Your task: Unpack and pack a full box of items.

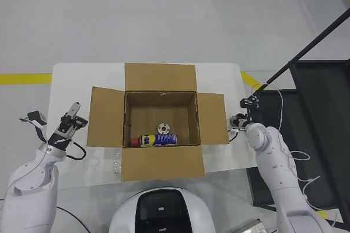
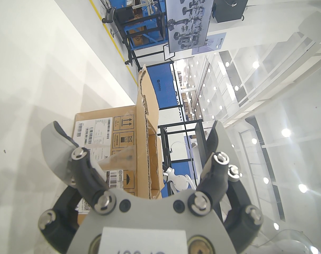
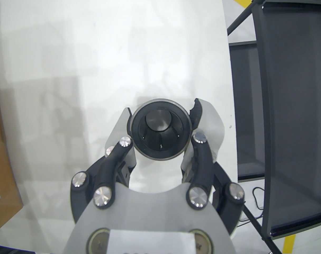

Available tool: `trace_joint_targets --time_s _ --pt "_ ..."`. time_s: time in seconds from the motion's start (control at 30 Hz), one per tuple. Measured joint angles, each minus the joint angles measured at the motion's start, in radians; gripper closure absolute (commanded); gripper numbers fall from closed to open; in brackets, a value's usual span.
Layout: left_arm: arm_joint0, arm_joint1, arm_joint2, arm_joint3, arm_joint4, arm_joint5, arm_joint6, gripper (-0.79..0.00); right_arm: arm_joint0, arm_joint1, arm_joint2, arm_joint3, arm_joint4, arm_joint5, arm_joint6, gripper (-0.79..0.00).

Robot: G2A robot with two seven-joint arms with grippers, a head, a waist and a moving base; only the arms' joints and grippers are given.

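An open cardboard box [image 1: 105, 116] stands mid-table with its flaps spread. On its floor lie a blue and yellow spray can [image 1: 158, 140] and a small metal ring [image 1: 163, 127]. My right gripper [image 3: 161, 122] is shut on a black round cup-shaped part [image 3: 160, 130] with a metal rim, over the white table just right of the box's right flap; from above this gripper [image 1: 240, 120] shows there. My left gripper [image 2: 136, 144] is open with nothing between its fingers. It sits left of the box's labelled side wall [image 2: 104, 133], and from above the left gripper [image 1: 76, 115] is by the left flap.
A black metal rack [image 1: 315, 134] stands off the table's right edge, close to my right arm. Something clear and plastic [image 1: 115, 163] lies on the table [image 1: 70, 81] by the box's front left corner. Bare table runs along the far side.
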Motion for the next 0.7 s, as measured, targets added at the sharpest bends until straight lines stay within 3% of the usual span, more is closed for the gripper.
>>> trace_joint_targets --time_s 0.3,0.57,0.7 --pt "0.000 0.000 0.000 0.000 0.000 0.000 0.000 -0.785 -0.056 0.004 0.021 -0.088 0.026 0.023 -0.033 -0.785" --pt "0.000 0.000 0.000 0.000 0.000 0.000 0.000 -0.785 -0.232 0.014 0.104 -0.409 0.007 0.108 -0.070 -0.785" --pt "0.000 0.000 0.000 0.000 0.000 0.000 0.000 -0.785 -0.277 0.019 0.113 -0.564 -0.050 0.093 -0.054 -0.785"
